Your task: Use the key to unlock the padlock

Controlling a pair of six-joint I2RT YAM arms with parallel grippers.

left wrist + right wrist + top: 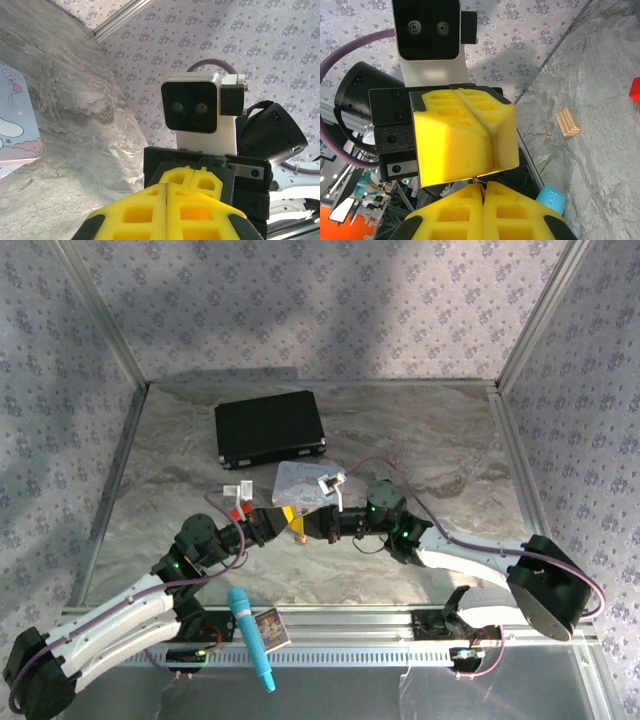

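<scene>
We look down on a grey-veined marble tabletop (440, 440), enclosed at nine, twelve and three o'clock by lilac floral-print walls (330, 300) with slanting aluminium posts (100, 310). Soft shadow crosses the twelve o'clock wall. An aluminium rail (380, 625) edges six o'clock.

Yellow fingers (445, 145), black-and-white arms (110, 615), a grey marbled table (430, 440) and lilac-grey floral-print walls (320, 300). Also pictured: a black case (270, 427), a pale blue and pink tin (15, 125) with what appear to be balloons, a red block (635, 90), a tan block (568, 122), a teal microphone (252, 635).
</scene>
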